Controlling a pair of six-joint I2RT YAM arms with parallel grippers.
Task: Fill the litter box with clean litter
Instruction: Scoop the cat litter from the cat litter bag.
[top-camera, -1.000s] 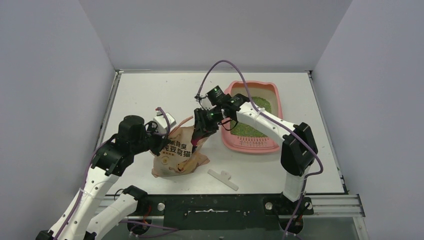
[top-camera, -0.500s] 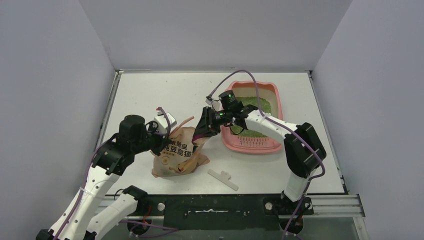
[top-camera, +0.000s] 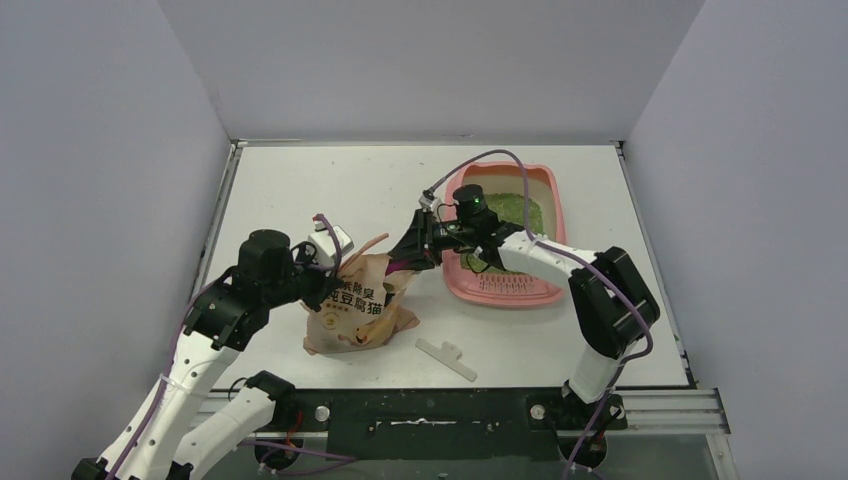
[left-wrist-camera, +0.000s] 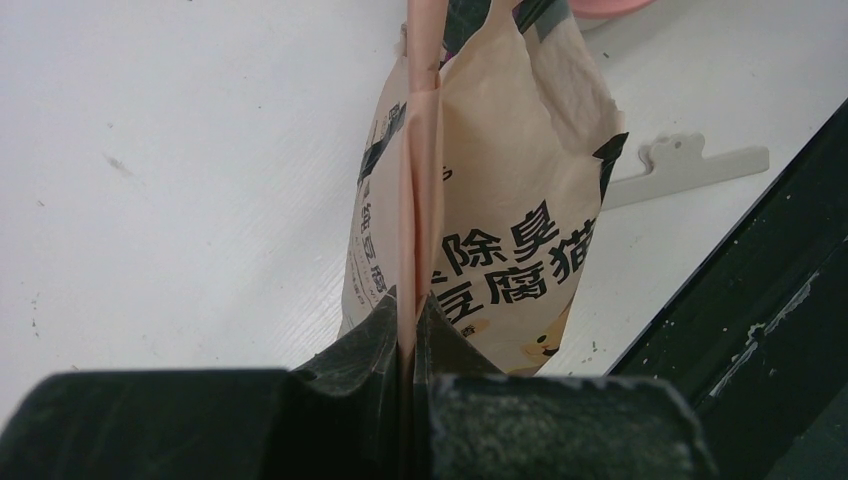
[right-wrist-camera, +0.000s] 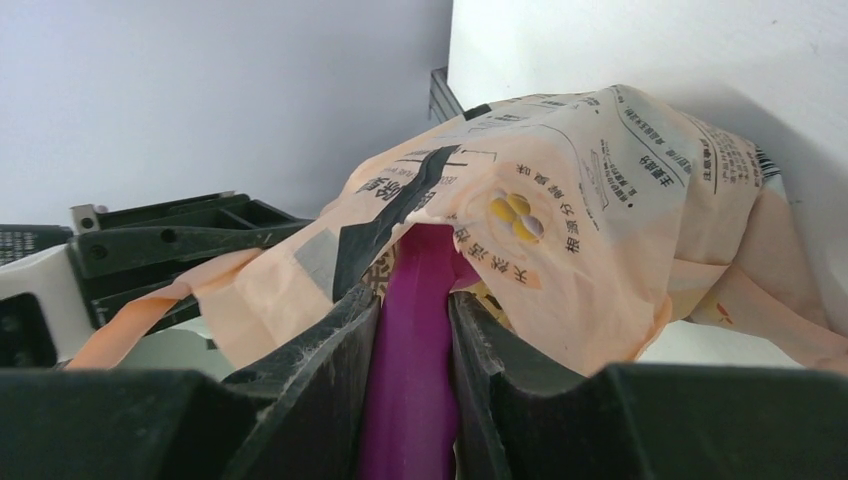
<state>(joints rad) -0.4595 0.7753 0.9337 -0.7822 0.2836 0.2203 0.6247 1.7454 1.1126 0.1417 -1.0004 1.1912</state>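
The litter box (top-camera: 500, 297) sits right of centre on the table (top-camera: 300, 180), litter (top-camera: 522, 212) partly covering it. The right end effector (right-wrist-camera: 412, 300) grips the magenta scoop (right-wrist-camera: 410, 400) inside the bag (left-wrist-camera: 500, 200). The left end effector (left-wrist-camera: 408, 305) pinches the bag's seam. A tilted scoop could spill granules before the rim.

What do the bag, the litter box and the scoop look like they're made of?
The bag: thin matte peach film or coated paper, unclear which; it creases and crumples. The litter box: smooth pink moulded plastic, going by its rounded rim and slots. The scoop: probably magenta plastic; smooth, slightly glossy.
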